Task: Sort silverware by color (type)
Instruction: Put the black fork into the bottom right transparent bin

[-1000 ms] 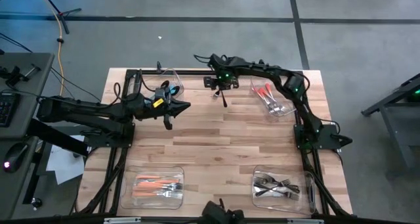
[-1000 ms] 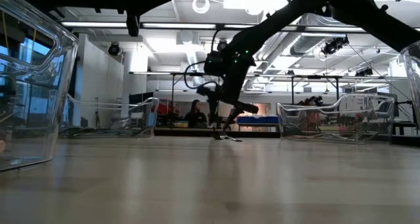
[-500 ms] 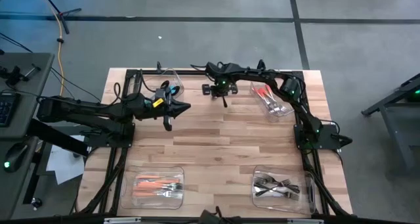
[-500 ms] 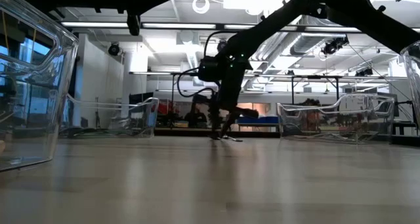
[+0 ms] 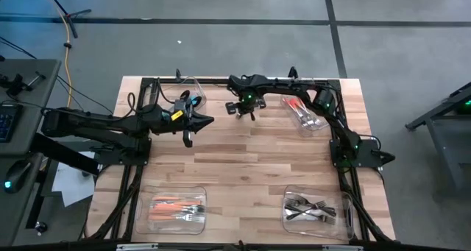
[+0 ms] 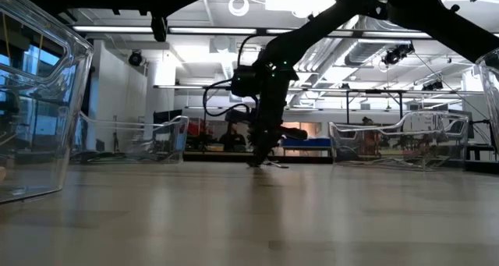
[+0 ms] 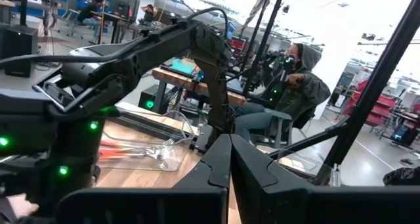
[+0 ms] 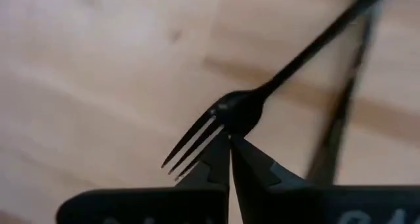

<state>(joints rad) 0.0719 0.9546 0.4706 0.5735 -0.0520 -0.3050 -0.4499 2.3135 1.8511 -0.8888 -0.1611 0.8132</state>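
Observation:
A black fork [image 8: 308, 50] lies on the wooden table [image 5: 250, 163] at the far middle. My right gripper [image 5: 247, 114] stands over it, pointing down, and is shut on it. The low view shows this gripper [image 6: 262, 158] right at the tabletop. My left gripper [image 5: 208, 120] hangs shut and holds nothing, left of the fork and above the table. Four clear bins at the corners hold sorted silverware: teal [image 5: 188, 100], red-orange [image 5: 303, 110], orange [image 5: 176, 207] and black [image 5: 315, 207]. My right gripper pinches the fork's head [image 8: 241, 111] between its two fingers, just behind the tines [image 8: 190, 148]. The fingers come from above, pointing down. The handle [image 8: 328, 33] runs away from the fingers and throws a shadow on the wood. Whether the fork is clear of the table I cannot tell.
Bare wood lies between the four bins in the middle of the table. Black frame rails run along the table's edges [image 5: 132, 185]. A seated person [image 7: 295, 79] shows in the room beyond the table.
My right gripper has come down toward the table onto the black fork, moving a little toward the near edge, and has shut on the fork's head.

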